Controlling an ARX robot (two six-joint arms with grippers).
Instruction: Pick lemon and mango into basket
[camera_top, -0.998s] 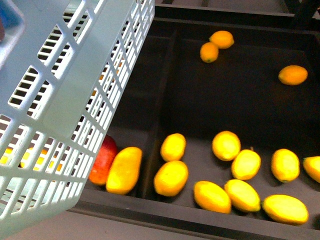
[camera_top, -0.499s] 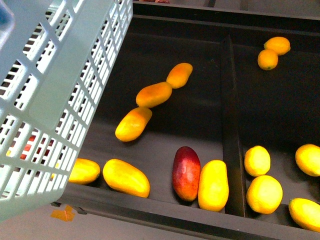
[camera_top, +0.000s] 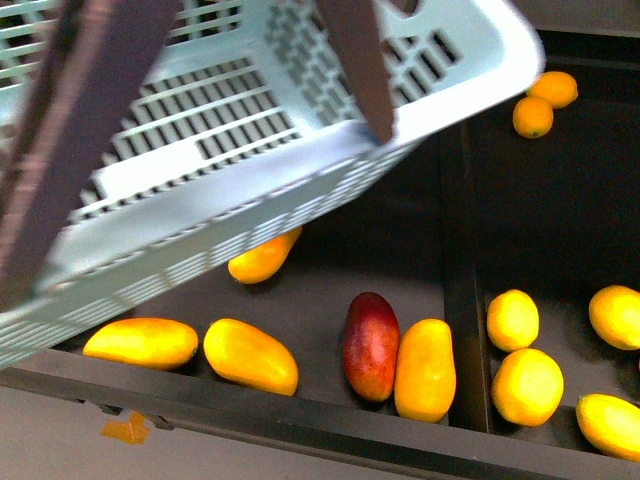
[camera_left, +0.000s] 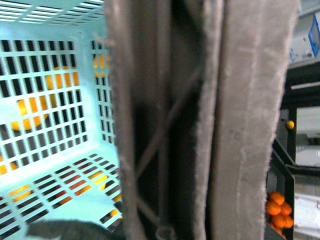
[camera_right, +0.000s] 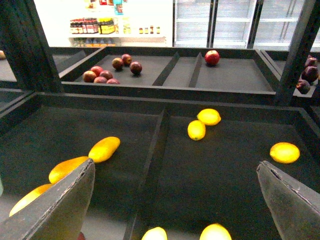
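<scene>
The basket (camera_top: 200, 170) hangs tilted over the left part of the dark bin (camera_top: 300, 425), its brown handle (camera_top: 355, 60) crossing the top of the front view. In the left wrist view the left gripper (camera_left: 190, 125) has its padded fingers (camera_left: 250, 125) drawn close together, apparently pinching that handle, though the blur at such close range leaves this uncertain. Under the basket, in the left compartment, lie the mangoes: one (camera_top: 140, 342) at the front, a second (camera_top: 250, 355) near it, and a third (camera_top: 262, 258) half hidden by the basket's rim; then comes a red fruit (camera_top: 370, 345) touching a fourth mango (camera_top: 425, 368). Right of the divider (camera_top: 462, 300) lie the lemons, two (camera_top: 512, 319) (camera_top: 527, 386) near the divider and others further right. The right gripper (camera_right: 175, 165) is spread wide above the bin, with nothing between its fingers.
</scene>
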